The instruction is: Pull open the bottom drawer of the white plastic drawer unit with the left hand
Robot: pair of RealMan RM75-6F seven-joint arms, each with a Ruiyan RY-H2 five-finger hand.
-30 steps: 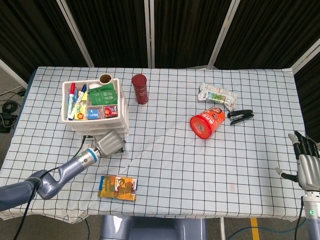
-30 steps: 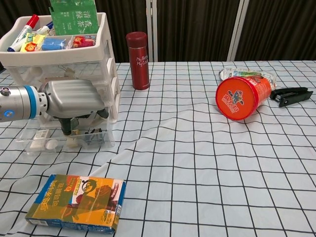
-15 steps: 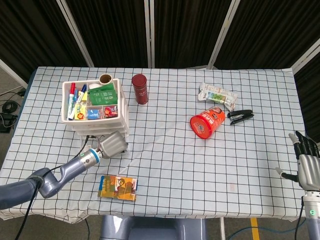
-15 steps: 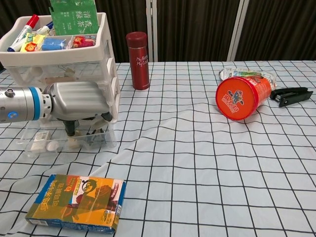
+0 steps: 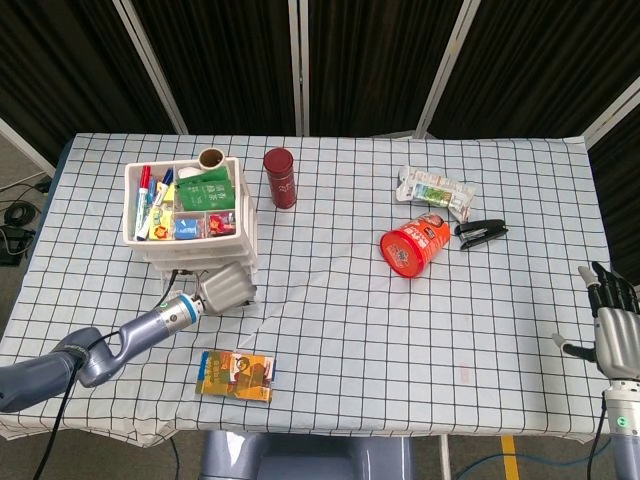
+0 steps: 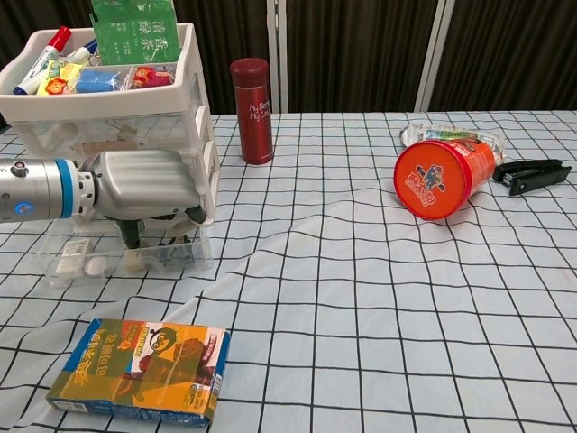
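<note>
Since a second ago the left hand [image 6: 144,194] has drawn slightly back toward the robot, and the bottom drawer [image 6: 122,255] of the white plastic drawer unit [image 6: 108,126] now juts a little further out beneath it. Its fingers curl down into the clear drawer front, hooked there so a backward pull slides the drawer rather than lifting it; I judge the pull partly done. Just in front of that hand lies a snack box [image 6: 140,370]; behind and to its right stands a red flask [image 6: 251,110]. Far to its right, the right hand [image 5: 615,335] waits at the table [image 5: 330,340] edge, fingers spread, holding nothing.
</note>
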